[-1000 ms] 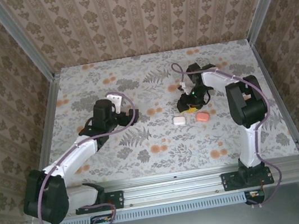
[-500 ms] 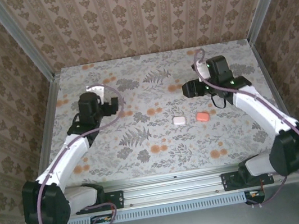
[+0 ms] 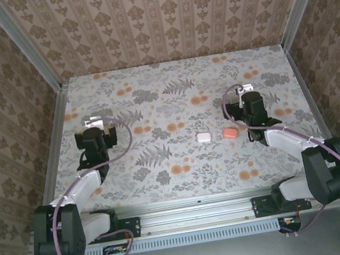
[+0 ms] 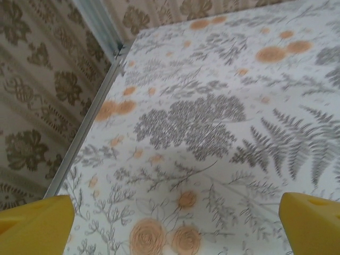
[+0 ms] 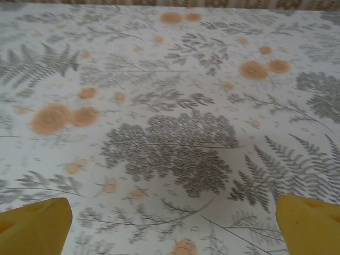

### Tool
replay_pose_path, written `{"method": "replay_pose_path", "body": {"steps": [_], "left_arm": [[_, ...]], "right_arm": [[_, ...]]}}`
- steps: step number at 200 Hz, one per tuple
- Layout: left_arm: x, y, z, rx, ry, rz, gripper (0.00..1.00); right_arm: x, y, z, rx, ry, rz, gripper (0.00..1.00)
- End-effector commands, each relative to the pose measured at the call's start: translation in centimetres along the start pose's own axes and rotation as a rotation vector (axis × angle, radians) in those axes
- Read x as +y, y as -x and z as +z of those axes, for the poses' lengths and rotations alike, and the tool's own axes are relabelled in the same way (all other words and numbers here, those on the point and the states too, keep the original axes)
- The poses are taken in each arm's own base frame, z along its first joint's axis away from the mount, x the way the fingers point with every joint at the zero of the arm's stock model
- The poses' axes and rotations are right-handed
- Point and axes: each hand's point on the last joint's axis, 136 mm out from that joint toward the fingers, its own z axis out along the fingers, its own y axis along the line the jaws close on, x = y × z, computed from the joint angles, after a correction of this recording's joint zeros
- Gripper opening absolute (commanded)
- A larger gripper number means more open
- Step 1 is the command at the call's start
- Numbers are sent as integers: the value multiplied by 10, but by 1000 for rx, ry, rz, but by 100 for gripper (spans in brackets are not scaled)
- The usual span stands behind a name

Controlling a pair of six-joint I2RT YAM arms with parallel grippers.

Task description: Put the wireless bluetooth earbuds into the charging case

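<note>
White charging case [image 3: 204, 137], coral charging case [image 3: 230, 132] (two total); left hand [image 4: 172, 223], right hand [image 5: 172, 220] released

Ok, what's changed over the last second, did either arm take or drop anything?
Both arms pulled back: the right gripper left its spot just beyond the two cases and went right, the left gripper swung left and back. Both stand open and empty; nothing visibly taken or dropped. The white case and the coral case lie where they were.

Bare tablecloth [image 3: 154, 110] seemingly rings the white case [image 3: 204, 137] and coral case [image 3: 230, 133].
</note>
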Motion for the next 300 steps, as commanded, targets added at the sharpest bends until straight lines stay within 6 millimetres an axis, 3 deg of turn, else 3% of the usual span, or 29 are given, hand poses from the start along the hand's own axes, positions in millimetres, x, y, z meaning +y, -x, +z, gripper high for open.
{"method": "replay_pose_path", "body": {"steps": [1,29,55,80,97,102,117,135,146,300], "left_arm": [[12,12,3,-104,47,-57,100],[13,-11,12,-99,36,-90,100],[9,-5,19,-138,15,-81,100],[-4,-13,31,-174,-29,-96,100],[-12,-22,38,-164,-3,-43,100],[-14,-22,37,-140,-22,-47,100],[-6,-20,43,-144,10,-63,100],[2,-24,54,-74,-17,-122,100],[3,-25,54,-69,-38,-142,100],[-1,-24,54,-69,-46,-124,100]], "right_arm": [[-20,17,-2,-95,-107,-38,100],[-32,7,-3,-155,-134,-44,100],[-44,-1,-2,-209,-125,-7,100],[-50,-1,1,-203,-97,51,100],[-45,0,2,-258,-46,69,100],[-42,-9,8,-245,-31,59,100],[-36,-21,18,-242,-7,51,100],[-32,-19,24,-209,8,29,100],[-29,-19,32,-173,30,25,100],[-34,-20,32,-165,50,55,100]]}}
